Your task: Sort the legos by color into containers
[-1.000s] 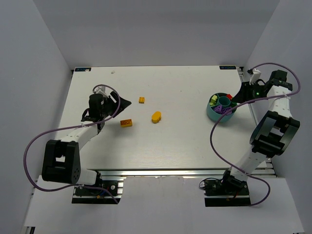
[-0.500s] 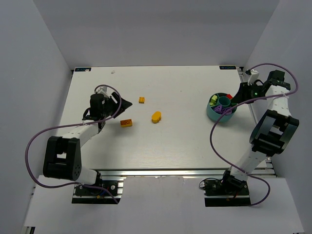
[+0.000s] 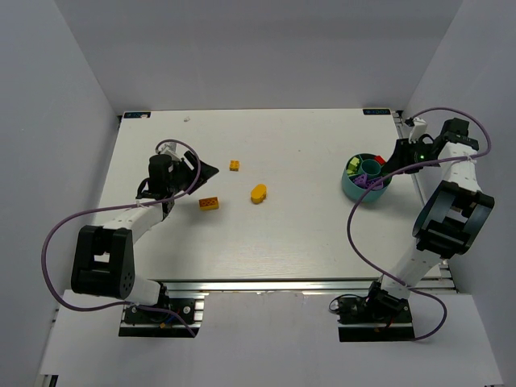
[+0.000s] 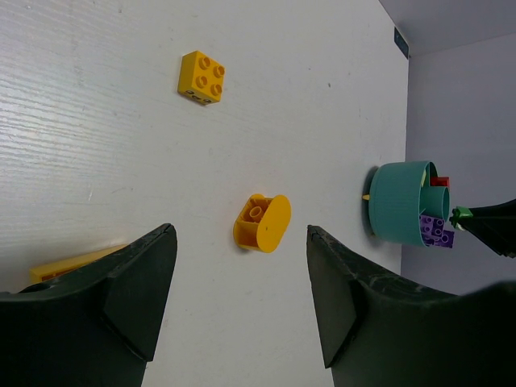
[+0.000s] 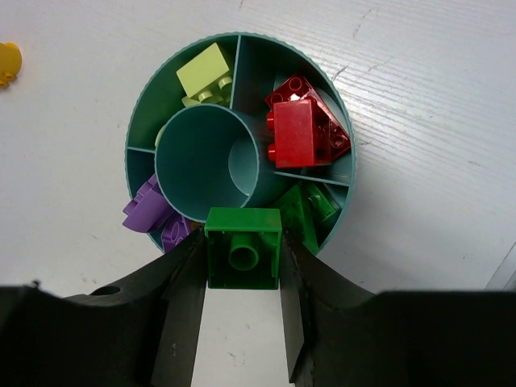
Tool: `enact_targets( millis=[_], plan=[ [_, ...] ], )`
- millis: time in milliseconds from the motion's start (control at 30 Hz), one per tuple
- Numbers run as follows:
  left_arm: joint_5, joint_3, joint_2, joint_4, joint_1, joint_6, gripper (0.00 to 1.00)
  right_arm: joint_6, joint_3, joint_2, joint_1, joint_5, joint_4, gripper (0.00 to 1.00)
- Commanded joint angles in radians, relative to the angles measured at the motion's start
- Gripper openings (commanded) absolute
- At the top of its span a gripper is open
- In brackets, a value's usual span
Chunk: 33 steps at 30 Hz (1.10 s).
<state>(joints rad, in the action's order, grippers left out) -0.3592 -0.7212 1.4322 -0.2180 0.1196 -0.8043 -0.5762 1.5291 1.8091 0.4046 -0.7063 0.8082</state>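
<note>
1. The right pincer (image 5: 242, 256) is gripping a green studded plastic brick (image 5: 243, 242) at lower centre, at the near rim of the round teal plastic bowl (image 5: 139, 121).
2. The left pincer (image 4: 239, 238) is gaping wide, empty, above the white worktop (image 4: 97, 153).
3. Beyond it, an oval orange-yellow brick (image 4: 263, 222) is lying mid-frame, and a yellow square brick (image 4: 201, 77) is lying upper left.

Glossy plastic legos (image 5: 294, 133), matt teal plastic bowl (image 5: 189, 165), white table (image 3: 306, 234) seemingly wood-grained
</note>
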Motion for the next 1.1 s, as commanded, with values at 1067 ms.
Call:
enact_targets(
  millis=[1067],
  plan=[
    [0.0, -0.037, -0.026, 0.008, -0.006, 0.028, 0.75, -0.011, 0.066, -0.089, -0.001, -0.027, -0.069, 0.56]
  ],
)
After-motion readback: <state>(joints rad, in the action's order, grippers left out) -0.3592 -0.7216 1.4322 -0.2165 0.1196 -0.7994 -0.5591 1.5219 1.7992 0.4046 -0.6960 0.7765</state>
